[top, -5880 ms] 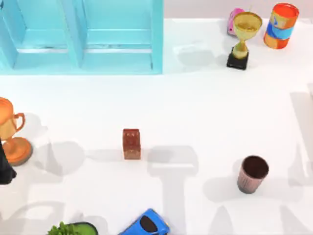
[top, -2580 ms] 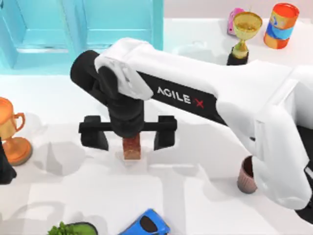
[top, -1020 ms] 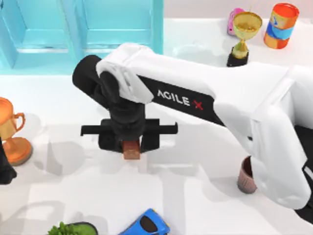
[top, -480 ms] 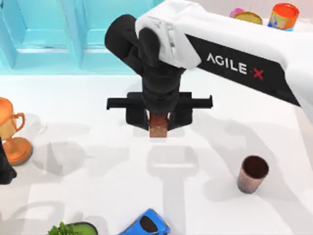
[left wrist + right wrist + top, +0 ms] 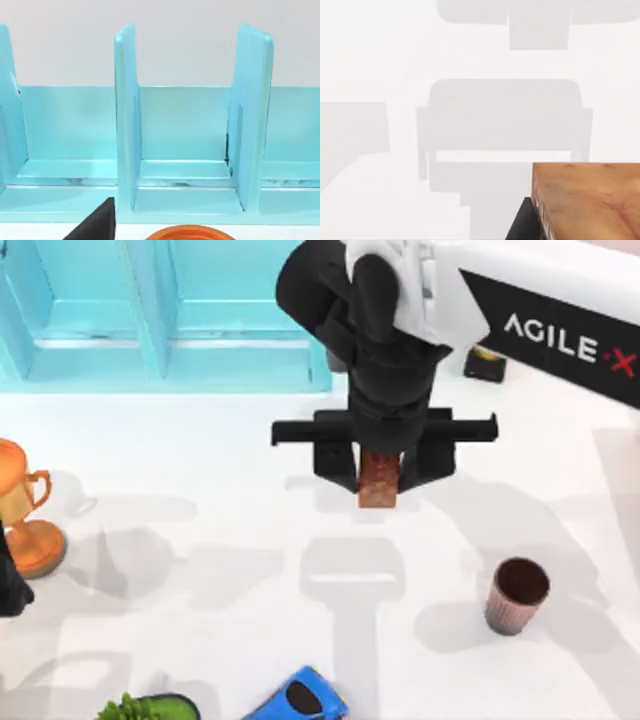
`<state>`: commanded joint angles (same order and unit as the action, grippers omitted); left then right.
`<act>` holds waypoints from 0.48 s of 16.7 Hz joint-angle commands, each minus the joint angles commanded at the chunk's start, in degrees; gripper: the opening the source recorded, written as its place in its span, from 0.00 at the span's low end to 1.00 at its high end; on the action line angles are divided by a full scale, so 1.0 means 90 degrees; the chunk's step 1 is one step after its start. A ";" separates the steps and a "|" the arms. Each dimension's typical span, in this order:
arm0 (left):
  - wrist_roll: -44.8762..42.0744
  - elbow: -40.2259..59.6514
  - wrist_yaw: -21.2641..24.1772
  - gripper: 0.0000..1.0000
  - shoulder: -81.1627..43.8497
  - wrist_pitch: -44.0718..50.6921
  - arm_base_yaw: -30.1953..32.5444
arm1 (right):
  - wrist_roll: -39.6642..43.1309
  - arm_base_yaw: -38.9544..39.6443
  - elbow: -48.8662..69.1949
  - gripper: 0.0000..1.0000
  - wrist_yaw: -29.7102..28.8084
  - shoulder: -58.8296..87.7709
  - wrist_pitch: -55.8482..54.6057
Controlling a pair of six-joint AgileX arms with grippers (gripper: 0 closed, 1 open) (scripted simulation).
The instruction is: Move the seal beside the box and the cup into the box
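Note:
My right gripper is shut on the seal, a mottled red-brown block that hangs above the white table, just right of the box's near right corner. The seal's orange-brown face also shows close up in the right wrist view. The light blue box with dividers stands at the back left; its compartments appear in the left wrist view. The cup, ribbed pinkish-brown with a dark inside, stands upright at the front right, apart from the gripper. My left arm is parked at the left edge.
An orange trophy stands at the left edge, its rim near the left wrist camera. A blue toy car and a green plant sit at the front edge. The right arm covers the back right, where a black trophy base peeks out.
The right gripper closed on the seal, lifted it off the table, and has carried it back and to the right. The cup has not moved.

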<state>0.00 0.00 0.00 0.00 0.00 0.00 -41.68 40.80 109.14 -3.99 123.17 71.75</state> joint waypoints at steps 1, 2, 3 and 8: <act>0.0000 0.0000 0.0000 1.00 0.0000 0.0000 0.0000 | -0.0016 0.0032 0.0021 0.00 -0.0008 0.0028 -0.0011; 0.0000 0.0000 0.0000 1.00 0.0000 0.0000 0.0000 | 0.0000 0.0016 0.0008 0.00 -0.0005 0.0015 -0.0014; 0.0000 0.0000 0.0000 1.00 0.0000 0.0000 0.0000 | 0.0082 -0.0067 -0.0061 0.00 0.0005 -0.0047 -0.0028; 0.0000 0.0000 0.0000 1.00 0.0000 0.0000 0.0000 | 0.1368 -0.1313 -0.1085 0.00 0.0144 -0.0911 -0.0218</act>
<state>0.00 0.00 0.00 0.00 0.00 0.00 -29.36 28.98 99.38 -2.69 114.97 69.79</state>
